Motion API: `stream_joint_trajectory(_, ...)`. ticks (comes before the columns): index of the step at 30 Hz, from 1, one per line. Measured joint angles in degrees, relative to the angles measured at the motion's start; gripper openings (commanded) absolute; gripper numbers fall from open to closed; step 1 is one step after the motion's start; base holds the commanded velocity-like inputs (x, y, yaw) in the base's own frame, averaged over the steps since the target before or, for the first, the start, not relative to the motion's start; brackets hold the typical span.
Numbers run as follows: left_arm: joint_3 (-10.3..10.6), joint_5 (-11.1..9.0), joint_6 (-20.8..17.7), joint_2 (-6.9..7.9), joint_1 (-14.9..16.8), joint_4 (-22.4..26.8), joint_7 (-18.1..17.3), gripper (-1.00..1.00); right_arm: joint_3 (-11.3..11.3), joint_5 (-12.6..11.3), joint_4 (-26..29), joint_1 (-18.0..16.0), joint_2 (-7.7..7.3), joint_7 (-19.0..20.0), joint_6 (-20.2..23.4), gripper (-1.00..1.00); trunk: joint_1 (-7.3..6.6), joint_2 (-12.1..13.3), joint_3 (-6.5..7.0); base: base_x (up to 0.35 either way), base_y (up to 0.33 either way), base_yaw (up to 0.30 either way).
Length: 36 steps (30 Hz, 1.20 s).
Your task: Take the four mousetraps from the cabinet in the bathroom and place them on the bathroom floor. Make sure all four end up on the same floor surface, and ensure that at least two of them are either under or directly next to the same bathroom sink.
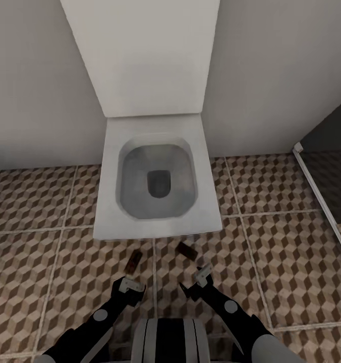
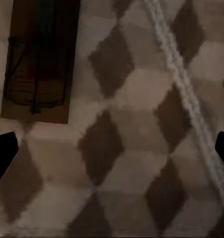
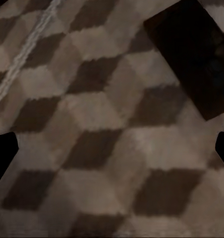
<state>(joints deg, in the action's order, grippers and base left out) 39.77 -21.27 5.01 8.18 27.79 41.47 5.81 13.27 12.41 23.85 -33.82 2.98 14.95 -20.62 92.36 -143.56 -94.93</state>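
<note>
Two mousetraps are seen lying on the patterned bathroom floor [image 1: 291, 252] in front of a white toilet [image 1: 155, 181].

A grey wall [image 1: 271, 75] is seen behind the toilet, whose lid is raised. Both robot arms are lowered over the tiles. The left gripper [image 1: 129, 285] is held with its fingers apart just below the left mousetrap [image 1: 134, 261]; the right gripper [image 1: 197, 284] is likewise spread, empty, just below the right mousetrap [image 1: 186, 249]. Both traps lie flat near the toilet's front edge, either side of a pale grout line [image 1: 154, 272].
</note>
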Motion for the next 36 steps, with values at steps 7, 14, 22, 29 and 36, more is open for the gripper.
stream_joint_trajectory(7, 0.0, 0.0, 0.0, 0.00, 0.0, 0.0, 0.0, 1.00, 0.0, 0.0, 0.0, 0.0, 0.00, 0.0, 0.0, 1.00, 0.00, 0.0, 0.00, -0.329, 0.000, 0.000)
stream_joint_trajectory(14, 0.0, 0.0, 0.0, 0.00, 0.0, 0.0, 0.0, 1.00, 0.0, 0.0, 0.0, 0.0, 0.00, 0.0, 0.0, 1.00, 0.00, 0.0, 0.00, -0.334, 0.000, 0.000)
stream_joint_trajectory(22, 0.0, 0.0, 0.0, 0.00, 0.0, 0.0, 0.0, 1.00, 0.0, 0.0, 0.0, 0.0, 0.00, 0.0, 0.0, 1.00, 0.00, 0.0, 0.00, -0.335, 0.000, 0.000)
stream_joint_trajectory(29, 0.0, 0.0, 0.0, 0.00, 0.0, 0.0, 0.0, 1.00, 0.0, 0.0, 0.0, 0.0, 0.00, 0.0, 0.0, 1.00, 0.00, 0.0, 0.00, -0.338, 0.000, 0.000)
stream_joint_trajectory(36, 0.0, 0.0, 0.0, 0.00, 0.0, 0.0, 0.0, 1.00, 0.0, 0.0, 0.0, 0.0, 0.00, 0.0, 0.0, 1.00, 0.00, 0.0, 0.00, -0.340, 0.000, 0.000)
